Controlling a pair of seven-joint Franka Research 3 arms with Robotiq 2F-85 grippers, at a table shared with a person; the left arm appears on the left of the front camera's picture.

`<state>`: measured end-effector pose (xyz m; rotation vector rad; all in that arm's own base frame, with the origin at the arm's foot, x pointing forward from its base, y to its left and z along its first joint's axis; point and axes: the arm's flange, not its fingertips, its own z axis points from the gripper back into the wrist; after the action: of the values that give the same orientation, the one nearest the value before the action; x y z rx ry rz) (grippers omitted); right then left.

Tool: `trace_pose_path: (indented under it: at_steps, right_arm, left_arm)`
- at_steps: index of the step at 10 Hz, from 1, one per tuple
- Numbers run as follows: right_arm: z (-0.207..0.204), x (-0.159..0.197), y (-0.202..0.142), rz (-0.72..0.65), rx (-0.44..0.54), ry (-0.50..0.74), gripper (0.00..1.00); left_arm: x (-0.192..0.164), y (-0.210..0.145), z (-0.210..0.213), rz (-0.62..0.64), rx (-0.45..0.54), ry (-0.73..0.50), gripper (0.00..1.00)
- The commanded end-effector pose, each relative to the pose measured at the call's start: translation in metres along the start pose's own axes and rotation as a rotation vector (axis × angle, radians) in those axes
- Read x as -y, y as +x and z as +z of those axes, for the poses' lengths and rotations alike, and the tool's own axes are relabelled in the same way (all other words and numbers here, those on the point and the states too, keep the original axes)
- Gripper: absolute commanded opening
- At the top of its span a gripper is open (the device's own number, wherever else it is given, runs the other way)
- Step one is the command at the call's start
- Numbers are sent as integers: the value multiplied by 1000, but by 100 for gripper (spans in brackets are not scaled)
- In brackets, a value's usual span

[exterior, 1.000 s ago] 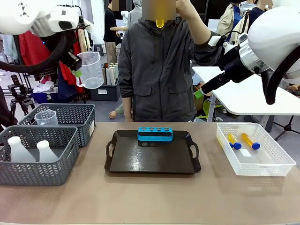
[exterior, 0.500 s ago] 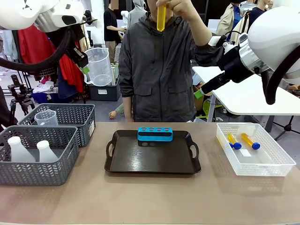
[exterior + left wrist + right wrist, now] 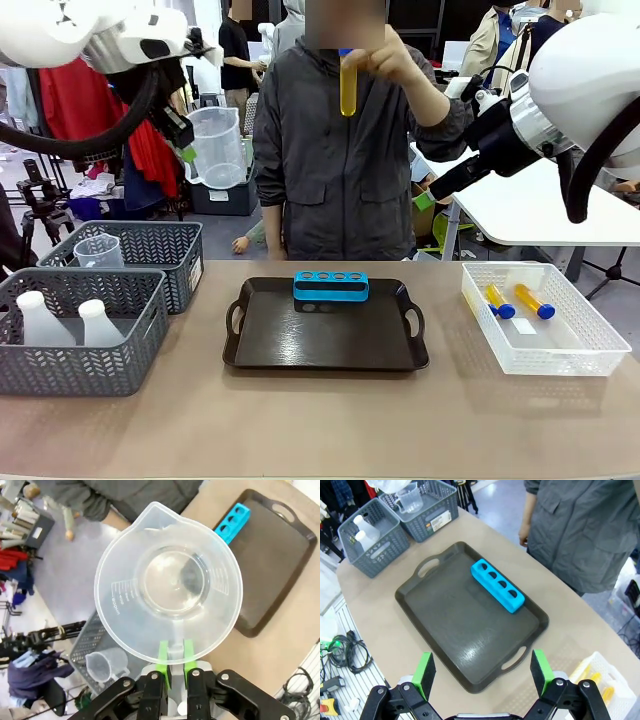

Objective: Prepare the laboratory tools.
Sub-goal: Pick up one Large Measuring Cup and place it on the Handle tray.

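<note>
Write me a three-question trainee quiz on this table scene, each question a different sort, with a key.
1. True or false: the blue rack stands full of tubes.
2. The left jaws are shut on: A) a flask, B) the clear beaker, C) the tray.
3. How many yellow tubes lie in the white basket?
Key: 1 false, it is empty; 2 B; 3 three.

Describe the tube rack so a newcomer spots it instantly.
Find the dark brown handled tray in the middle of the table. At its far edge sits a small blue tube rack. It alone has four round holes in a row, all empty.
</note>
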<state>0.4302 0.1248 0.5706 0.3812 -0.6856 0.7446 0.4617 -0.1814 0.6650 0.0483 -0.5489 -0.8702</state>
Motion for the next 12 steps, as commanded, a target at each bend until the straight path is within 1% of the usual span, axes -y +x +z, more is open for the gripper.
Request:
trace_pose_path:
  at_steps: [1, 3, 6, 8, 10, 12]
  right_arm:
    - [0, 1, 0, 1, 14, 18, 100]
    - [0, 1, 0, 1, 14, 18, 100]
    - [0, 1, 0, 1, 14, 18, 100]
    - [0, 1, 0, 1, 14, 18, 100]
    - [0, 1, 0, 1, 14, 18, 100]
    - [0, 1, 0, 1, 14, 18, 100]
  left_arm:
    - [26, 20, -6, -129, -25, -7, 0]
    - [51, 35, -20, -218, -27, -72, 0]
    - [84, 52, -43, -314, -36, -164, 0]
    - [106, 66, -69, -399, -46, -211, 0]
    - [119, 77, -90, -432, -56, -295, 0]
    - [118, 78, -90, -426, -48, -305, 0]
